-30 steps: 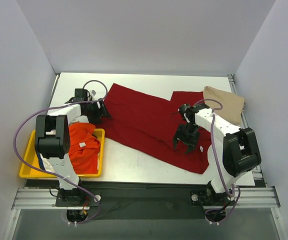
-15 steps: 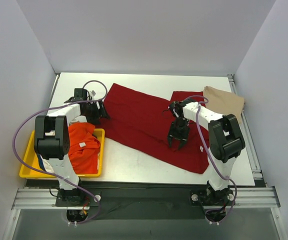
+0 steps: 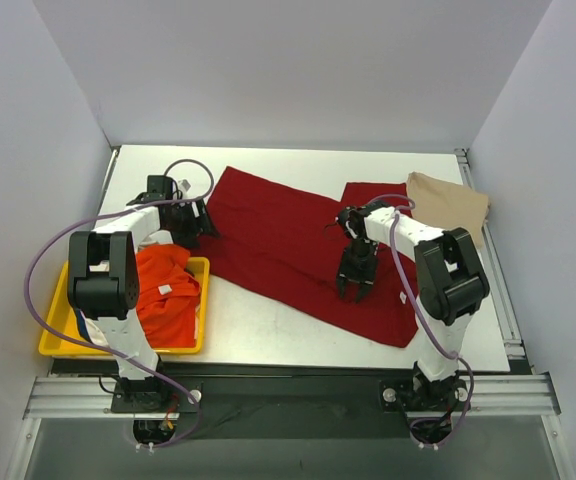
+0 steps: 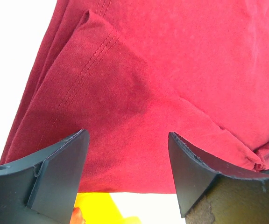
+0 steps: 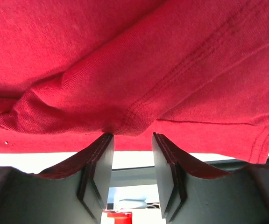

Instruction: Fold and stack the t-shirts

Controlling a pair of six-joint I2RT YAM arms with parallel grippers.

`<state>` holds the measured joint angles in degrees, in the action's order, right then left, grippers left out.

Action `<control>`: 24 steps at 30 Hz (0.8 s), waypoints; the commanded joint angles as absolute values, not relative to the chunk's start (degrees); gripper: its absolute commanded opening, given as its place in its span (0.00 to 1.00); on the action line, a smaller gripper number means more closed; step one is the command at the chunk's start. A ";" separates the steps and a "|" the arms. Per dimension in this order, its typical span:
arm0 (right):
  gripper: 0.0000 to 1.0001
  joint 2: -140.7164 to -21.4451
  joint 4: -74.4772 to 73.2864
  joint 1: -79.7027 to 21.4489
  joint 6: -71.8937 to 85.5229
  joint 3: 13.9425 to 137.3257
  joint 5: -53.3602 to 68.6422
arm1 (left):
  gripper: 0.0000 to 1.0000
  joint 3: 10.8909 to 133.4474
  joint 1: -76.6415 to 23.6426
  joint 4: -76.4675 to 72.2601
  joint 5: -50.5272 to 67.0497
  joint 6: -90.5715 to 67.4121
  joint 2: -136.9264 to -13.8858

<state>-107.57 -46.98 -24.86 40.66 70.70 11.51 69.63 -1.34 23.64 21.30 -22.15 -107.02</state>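
yellow tray (image 3: 204,300), white table (image 3: 268,330)

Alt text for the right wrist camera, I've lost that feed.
A dark red cloth t-shirt fills the view, its stitched hem bunched at the tips of the right gripper, whose two black fingers stand a narrow gap apart. A strip of white table shows below.

Red shirt (image 4: 148,70): matt knit cloth, fine grain, double-stitched hems, soft creases. Tan shirt (image 3: 453,205) and orange shirt (image 3: 168,295): same matt cloth look, orange one crumpled. Tray (image 3: 118,351): yellow plastic, smooth, slight sheen. Desk (image 3: 268,325): white, smooth, hard, low gloss. Left gripper (image 4: 127,134) and right gripper (image 5: 132,136): matt black plastic, faintly grainy, edges scuffed. Cables (image 3: 31,280): purple, smooth sheath. Rail (image 3: 288,392): bare metal, satin finish.
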 commanded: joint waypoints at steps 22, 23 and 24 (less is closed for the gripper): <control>0.03 -109.25 -50.79 -24.61 38.41 76.81 8.09 | 0.79 72.51 -0.26 24.08 22.06 -20.83 -106.00; 0.02 -109.42 -51.15 -24.52 38.23 77.60 7.91 | 0.80 72.42 -0.26 24.17 22.15 -20.92 -105.82; 0.00 -110.03 -51.33 -24.43 38.06 78.39 7.74 | 0.80 72.42 -0.35 24.17 22.06 -20.83 -105.82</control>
<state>-110.48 -47.07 -24.77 38.85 75.11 10.20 70.65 -0.75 23.90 21.34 -21.85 -107.02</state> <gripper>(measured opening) 0.063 0.795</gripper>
